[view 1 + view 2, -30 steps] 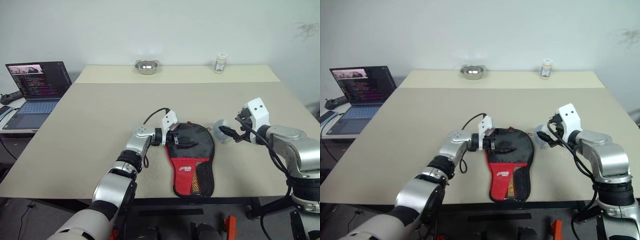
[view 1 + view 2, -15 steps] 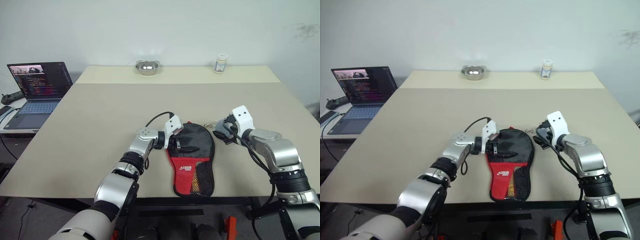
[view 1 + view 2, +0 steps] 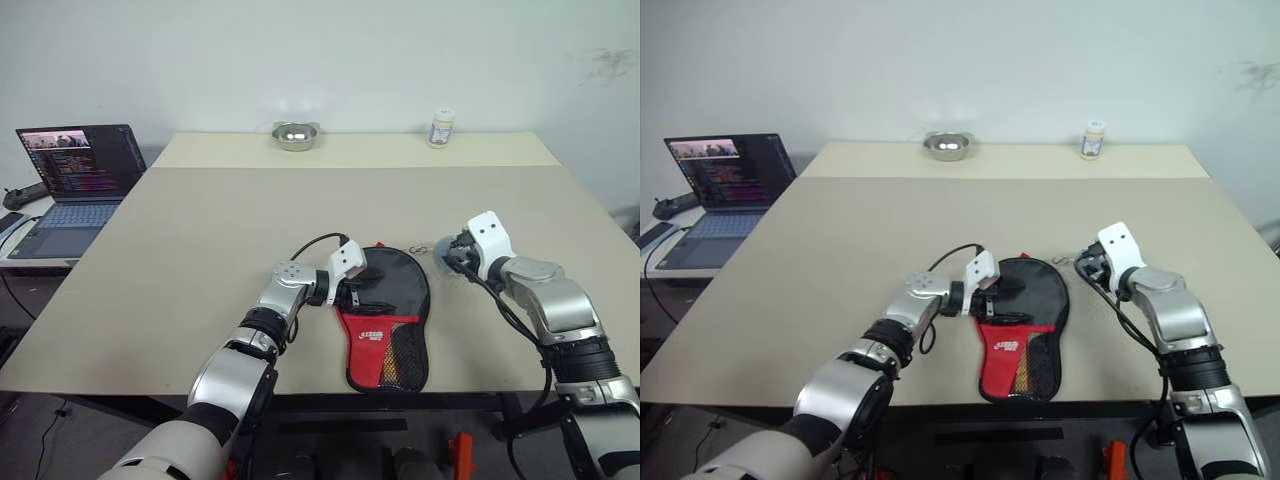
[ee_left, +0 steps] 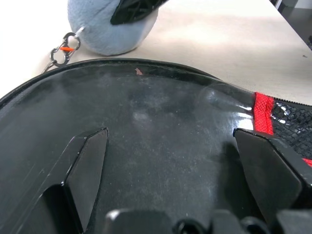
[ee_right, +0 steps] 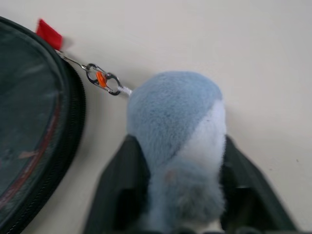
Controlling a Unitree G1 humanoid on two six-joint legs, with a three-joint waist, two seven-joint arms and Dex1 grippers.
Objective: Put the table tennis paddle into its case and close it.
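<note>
Step in hand: closing the case (image 3: 385, 315). It lies flat at the near middle of the desk (image 3: 200, 230), round black end away from the robot, red part and mesh pocket toward the near edge. The table tennis paddle cannot be seen anywhere on the desk; judged from that, it is already inside, though the frames do not confirm it.

The right tool (image 5: 178, 180) has its two fingers closed on a blue-grey plush charm (image 5: 175, 126). This charm hangs by a small metal clip (image 5: 101, 79) and a short cord from the case's far right edge, beside a red tab (image 5: 48, 34); it appears to serve as the zipper pull. The left tool (image 4: 180, 161) rests over the black face of the case with its fingers spread wide apart, gripping nothing, placed as if to pin the fabric down.

Next move, as judged: draw the charm along the zipper line around the rim while the left tool keeps the case from sliding. The cord looks taut.

Against the frame a second earlier: the right tool stood off to the right of the case with its fingers apart; it has since moved in to the charm and closed on it. The left tool has kept its place on the case, spread as before.

A steel bowl (image 3: 293, 134), a small jar (image 3: 441, 127) and a laptop (image 3: 75, 175) stand well apart from the work.
</note>
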